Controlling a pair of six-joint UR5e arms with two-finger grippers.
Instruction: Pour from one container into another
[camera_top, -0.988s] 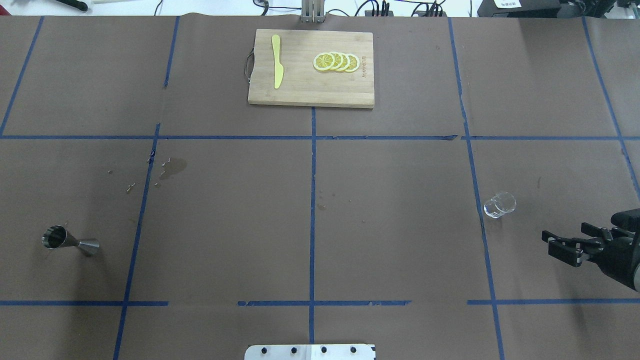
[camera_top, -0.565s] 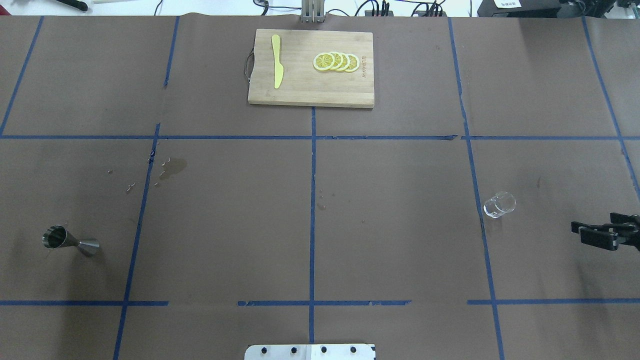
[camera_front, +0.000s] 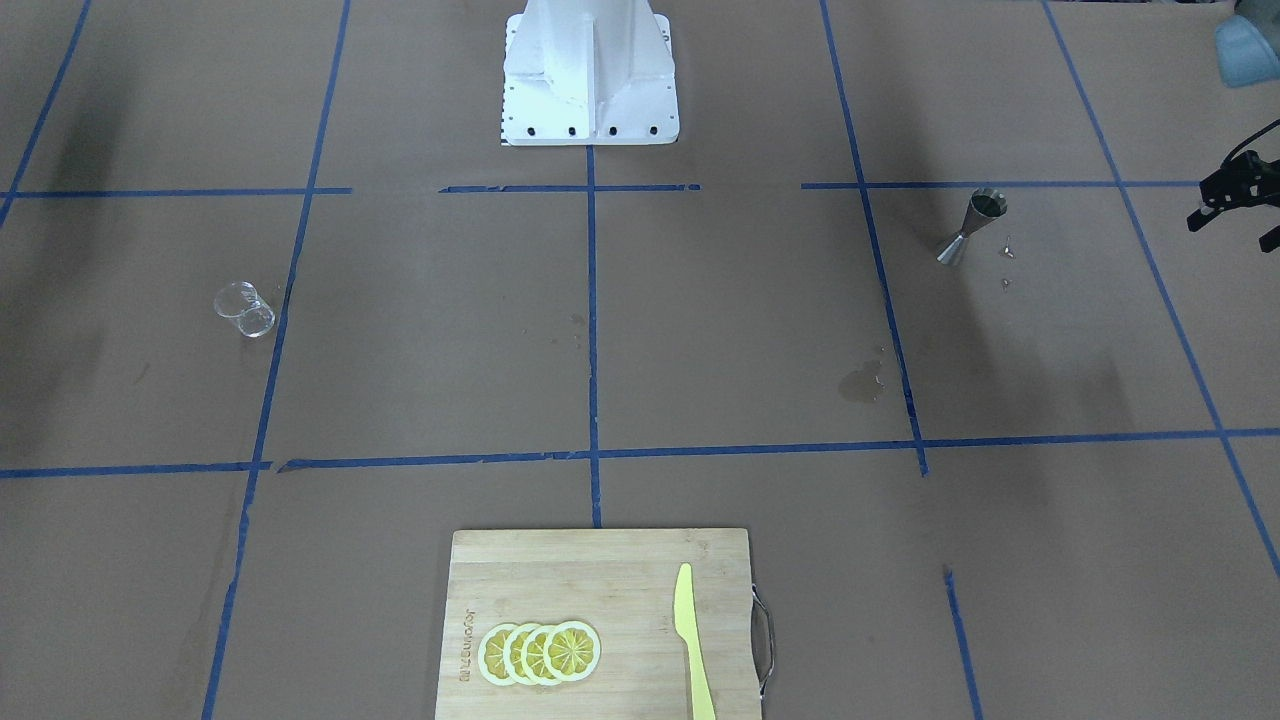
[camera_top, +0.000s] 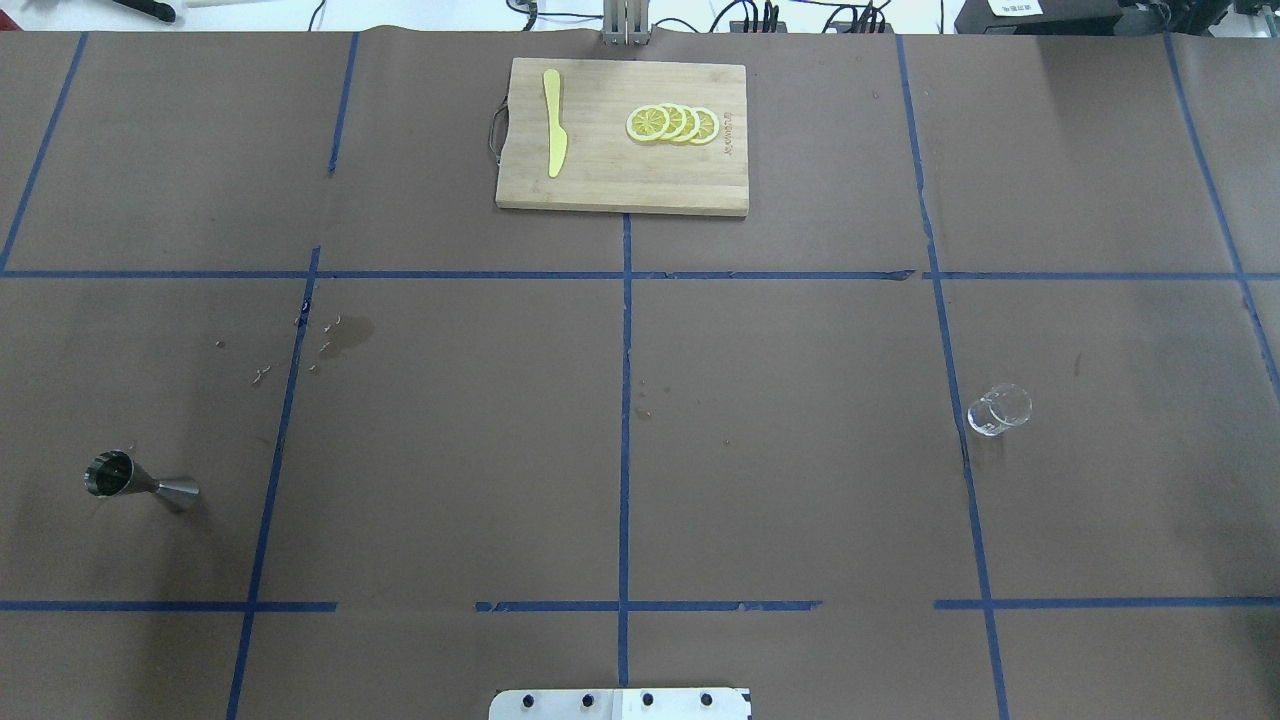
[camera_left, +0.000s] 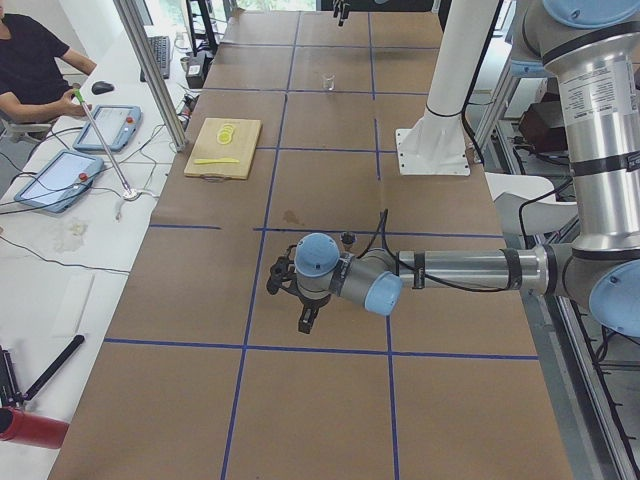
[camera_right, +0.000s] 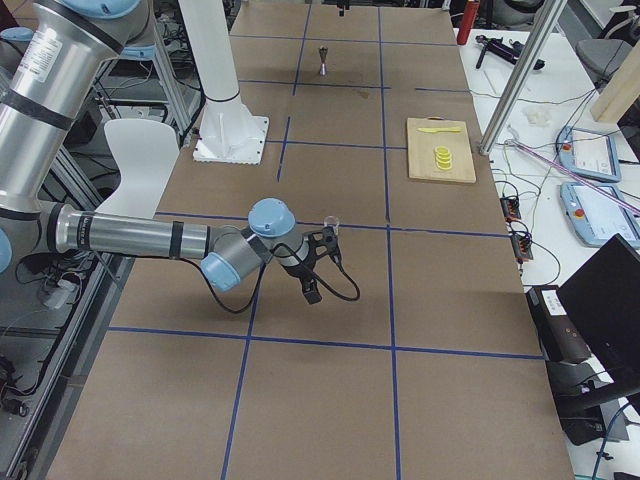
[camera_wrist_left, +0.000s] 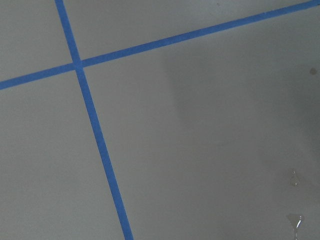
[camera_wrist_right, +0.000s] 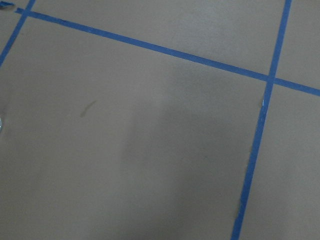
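Standing apart, glass cup (camera_top: 998, 409), steel jigger (camera_top: 140, 478), board lettering (camera_top: 730, 135) illegible

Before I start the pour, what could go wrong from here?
1. The cup and the jigger stand far apart on opposite sides, so a long carry could slosh.
2. The jigger has a small mouth and a narrow base; the stream might miss, or a nudge could tip it. Wet marks already lie on its side.
3. The cup is clear and faint, so a grasp may misjudge its rim.
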